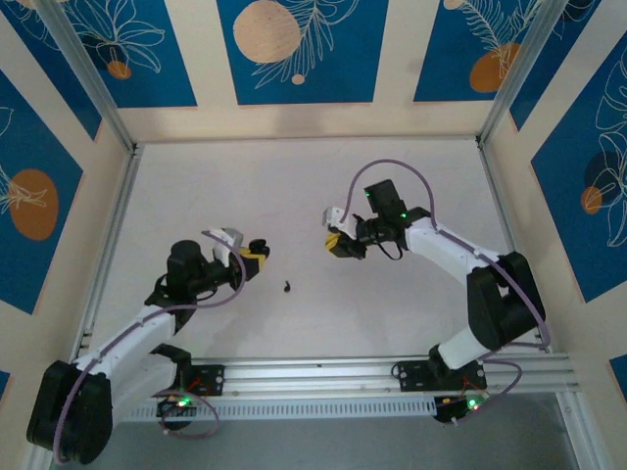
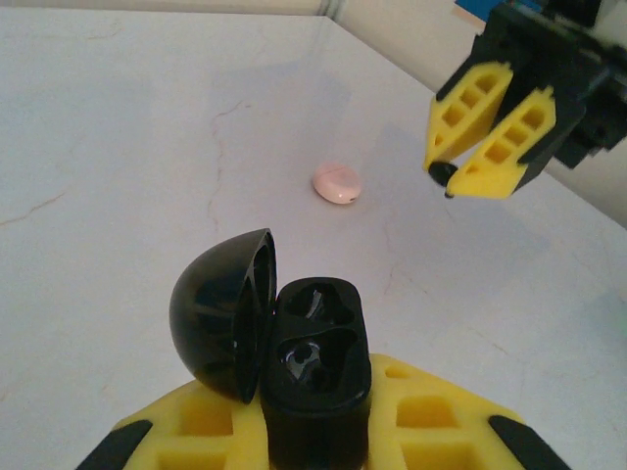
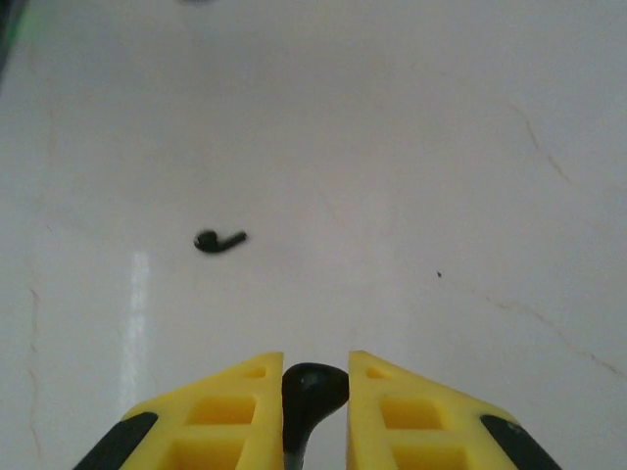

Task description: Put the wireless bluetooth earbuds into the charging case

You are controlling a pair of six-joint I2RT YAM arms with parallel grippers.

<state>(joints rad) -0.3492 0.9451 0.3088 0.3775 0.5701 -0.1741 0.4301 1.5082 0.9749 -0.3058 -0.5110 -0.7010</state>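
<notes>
The black charging case [image 2: 315, 357] stands upright between the yellow fingers of my left gripper [image 2: 318, 441], which is shut on it. Its domed lid [image 2: 220, 313] hangs open to the left and both sockets show empty. In the top view the left gripper [image 1: 253, 257] holds the case left of the table's middle. My right gripper [image 3: 314, 360] is shut on one black earbud [image 3: 313, 384], stem downward. From the left wrist view the right gripper [image 2: 460, 181] hovers above the table, up and to the right of the case. The other earbud [image 3: 217, 240] lies on the table [image 1: 287, 287] between the grippers.
A small pink oval object [image 2: 336, 183] lies on the white table [image 1: 294, 186] beyond the case. Aluminium frame posts and patterned blue walls close off the left, right and back. The rail with both arm bases [image 1: 323, 377] runs along the near edge.
</notes>
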